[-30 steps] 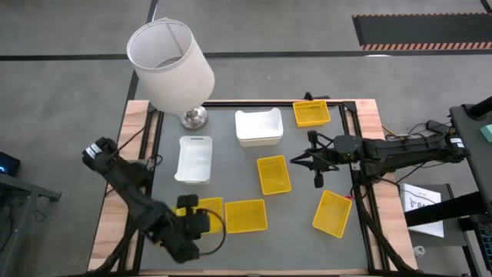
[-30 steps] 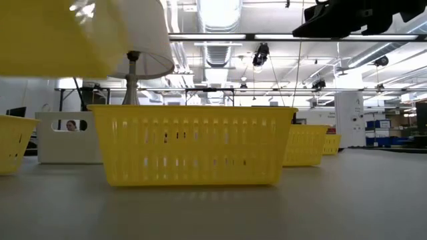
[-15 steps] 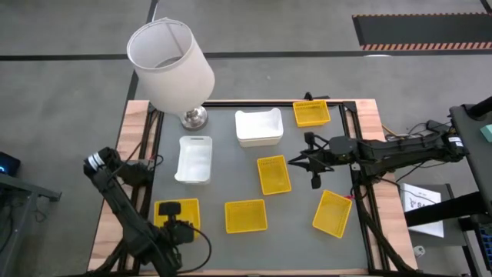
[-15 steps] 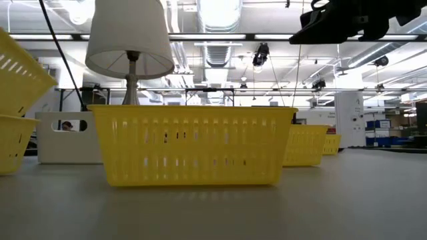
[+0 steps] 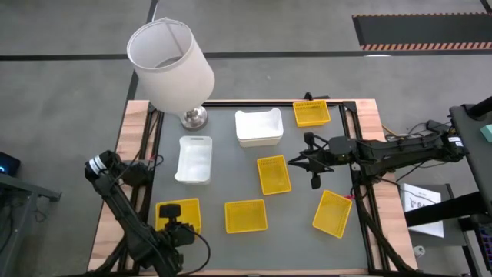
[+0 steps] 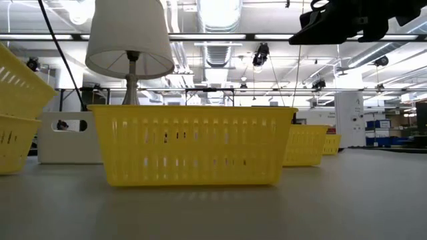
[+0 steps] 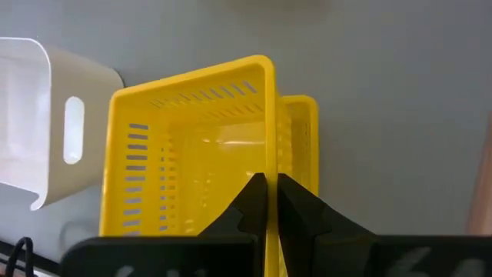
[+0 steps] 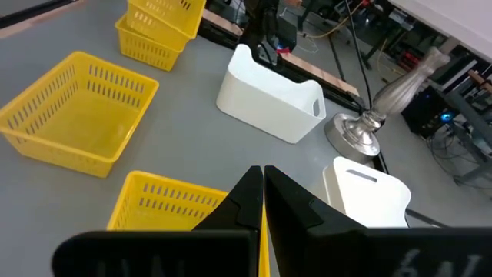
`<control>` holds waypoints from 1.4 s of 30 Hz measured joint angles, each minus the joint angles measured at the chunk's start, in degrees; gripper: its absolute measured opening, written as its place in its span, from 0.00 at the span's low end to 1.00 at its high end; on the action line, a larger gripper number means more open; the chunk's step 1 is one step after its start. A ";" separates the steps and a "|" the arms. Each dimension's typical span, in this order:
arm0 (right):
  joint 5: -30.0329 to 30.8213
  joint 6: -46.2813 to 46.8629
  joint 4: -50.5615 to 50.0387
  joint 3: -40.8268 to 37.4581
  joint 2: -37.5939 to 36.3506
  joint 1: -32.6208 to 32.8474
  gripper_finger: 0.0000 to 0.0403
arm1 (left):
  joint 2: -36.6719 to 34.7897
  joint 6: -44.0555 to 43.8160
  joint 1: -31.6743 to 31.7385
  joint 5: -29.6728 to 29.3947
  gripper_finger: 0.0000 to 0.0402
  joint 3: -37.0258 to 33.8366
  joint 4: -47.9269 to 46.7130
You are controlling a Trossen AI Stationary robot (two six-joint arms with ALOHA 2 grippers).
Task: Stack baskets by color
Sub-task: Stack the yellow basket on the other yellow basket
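My left gripper (image 5: pixel 175 228) stands at the table's near left, shut on a yellow basket (image 5: pixel 178 212). That basket hangs tilted over a second yellow basket (image 6: pixel 13 143), which stands on the table under it and shows beside it in the left wrist view (image 7: pixel 304 138). More yellow baskets stand at the near middle (image 5: pixel 246 216), centre (image 5: pixel 274 174), near right (image 5: pixel 332 213) and far right (image 5: pixel 311 113). Two white baskets (image 5: pixel 258 127) (image 5: pixel 194 159) stand at the far left of centre. My right gripper (image 5: pixel 296 161) hovers shut over the table's right half, touching nothing. My left gripper pinches one side wall of the yellow basket at its rim (image 7: pixel 270 154), one finger inside the basket and one outside. The fingers come steeply from above, slanting in from the table's near side. The basket sits tilted (image 6: pixel 23 77) over the lower yellow basket; whether they touch I cannot tell.
A lamp with a large white shade (image 5: pixel 169 65) on a chrome base (image 5: pixel 194 117) stands at the far left corner. Bare grey table surface lies between the near baskets and along the near edge (image 5: pixel 292 246).
My left gripper has carried the yellow basket toward the table's left edge and down, tipping more steeply downward. The basket, high above the table a second ago, now hangs tilted low over the other yellow basket at the near left.
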 joint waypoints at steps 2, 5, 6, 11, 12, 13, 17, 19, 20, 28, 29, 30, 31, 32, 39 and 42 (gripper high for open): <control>-0.02 0.14 -0.01 0.00 -0.03 0.00 0.02 | 0.00 -0.02 0.00 -0.05 0.00 -0.39 0.06; -0.01 0.22 -0.01 0.00 -0.03 0.00 0.02 | 0.08 -0.12 0.00 -0.38 0.00 -0.59 0.10; -0.02 0.22 0.01 0.00 -0.03 0.00 0.02 | 0.17 -0.15 0.00 -0.91 0.01 -0.62 0.20; -0.01 0.24 0.01 0.00 -0.03 0.00 0.02 | 1.24 -0.17 0.00 -3.30 0.10 -0.83 0.53; -0.02 0.24 0.01 0.00 -0.03 0.00 0.02 | 1.31 -0.19 0.00 -3.35 0.12 -1.03 0.58; -0.01 0.24 0.01 0.00 -0.03 0.00 0.02 | 1.33 -0.28 0.00 -3.35 0.14 -1.24 0.69; -0.01 0.24 -0.01 0.00 -0.03 0.00 0.02 | 1.42 -1.21 0.00 -3.30 0.21 -1.75 0.71; -0.02 0.24 -0.01 0.00 -0.03 0.00 0.02 | 1.22 -1.79 0.00 -3.29 0.23 -1.78 0.53; -0.02 0.24 -0.01 0.00 -0.03 0.00 0.02 | 1.02 -1.79 0.07 -3.29 0.24 -1.78 0.75; -0.02 0.24 -0.01 0.00 -0.01 0.00 0.02 | -1.27 -1.32 3.20 -11.94 0.25 -1.86 4.12; -0.02 0.25 -0.01 0.00 -0.01 0.00 0.02 | -1.59 -0.31 3.79 -13.60 0.25 -1.86 4.84; -0.02 0.25 0.00 0.00 0.00 0.00 0.02 | -1.85 1.18 4.36 -14.98 0.25 -1.86 5.65; -0.02 0.26 0.01 0.00 -0.01 0.00 0.02 | -2.09 3.50 4.97 -16.23 0.24 -1.87 6.63; -0.02 0.26 -0.01 0.00 -0.01 0.00 0.02 | -2.32 6.36 5.49 -17.87 0.23 -2.08 8.18; -0.04 3.80 0.05 0.00 0.03 0.00 0.02 | -6.83 32.05 9.62 -31.56 0.16 -11.26 29.73; -0.02 5.61 0.03 0.00 0.03 0.00 0.02 | -10.27 43.15 12.36 -29.22 0.12 -18.20 42.28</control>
